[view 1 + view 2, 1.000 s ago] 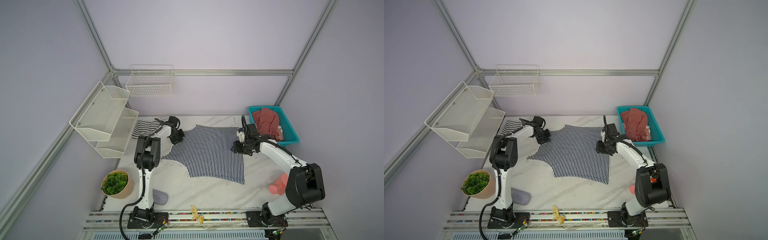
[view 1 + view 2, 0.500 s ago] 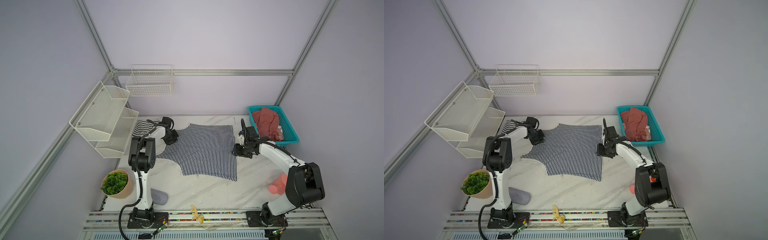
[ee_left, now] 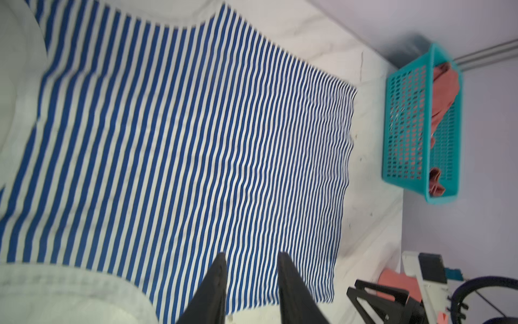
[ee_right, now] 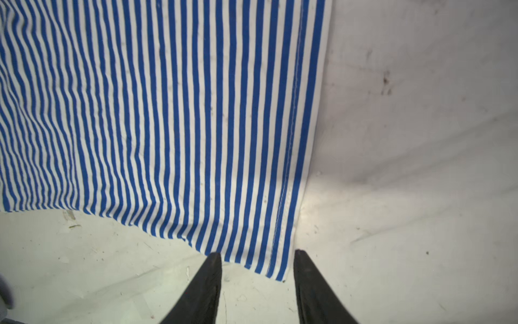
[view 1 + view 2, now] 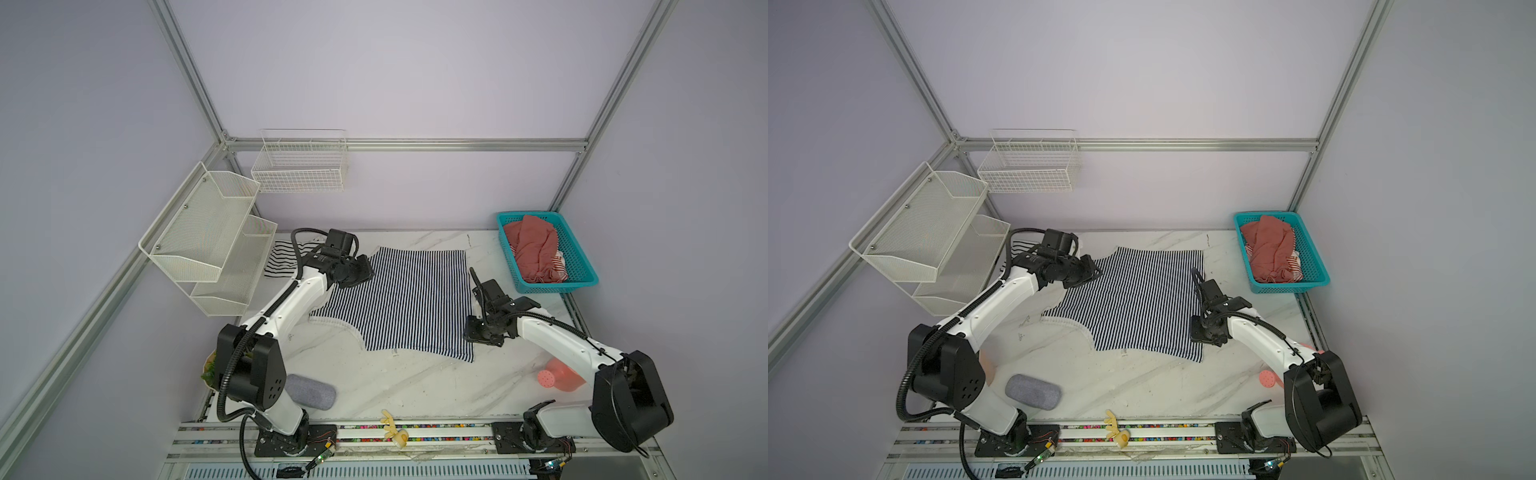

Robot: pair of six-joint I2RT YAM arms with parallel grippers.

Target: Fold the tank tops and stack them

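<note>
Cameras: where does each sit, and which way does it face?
Top views: high in front, looking down at the table; left arm and right arm show.
Left wrist: on left arm, looking across navy top toward basket; left pincer shows.
Right wrist: on right arm, looking at top's corner; right pincer shows.
All share the navy top.

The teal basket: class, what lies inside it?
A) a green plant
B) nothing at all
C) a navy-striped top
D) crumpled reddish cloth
D: in both top views the teal basket holds crumpled reddish cloth, while the navy-striped tank top lies spread flat outside it.
</note>
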